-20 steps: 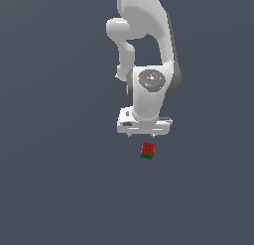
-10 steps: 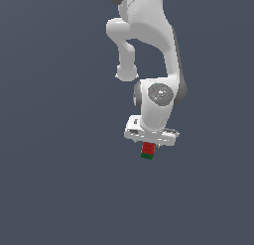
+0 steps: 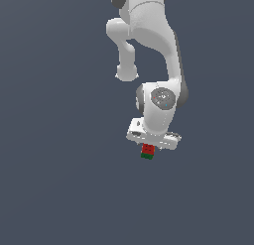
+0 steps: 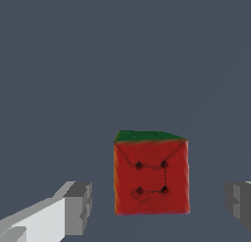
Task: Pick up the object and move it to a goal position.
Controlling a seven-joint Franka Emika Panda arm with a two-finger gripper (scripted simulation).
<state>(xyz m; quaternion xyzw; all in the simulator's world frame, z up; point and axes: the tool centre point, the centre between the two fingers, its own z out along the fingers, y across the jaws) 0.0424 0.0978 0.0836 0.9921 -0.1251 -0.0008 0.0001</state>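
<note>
The object (image 3: 147,152) is a tiny cube with a red top face and a green side, lying on the dark grey floor. In the exterior view my gripper (image 3: 150,146) hangs directly over it, and the white hand hides the cube's far edge. In the wrist view the cube (image 4: 151,175) shows its red face with dark dots and a green strip along one edge. My gripper (image 4: 159,205) is open: one finger (image 4: 78,206) and the other finger (image 4: 240,204) stand on either side of the cube, each with a gap to it.
The plain dark grey floor (image 3: 59,179) surrounds the cube on all sides. The arm's white links (image 3: 149,40) rise above the hand toward the exterior view's top. No goal marker shows.
The arm has come down toward the cube. The hand, earlier a little above it, now sits right over it and covers its far edge. The cube has not moved.
</note>
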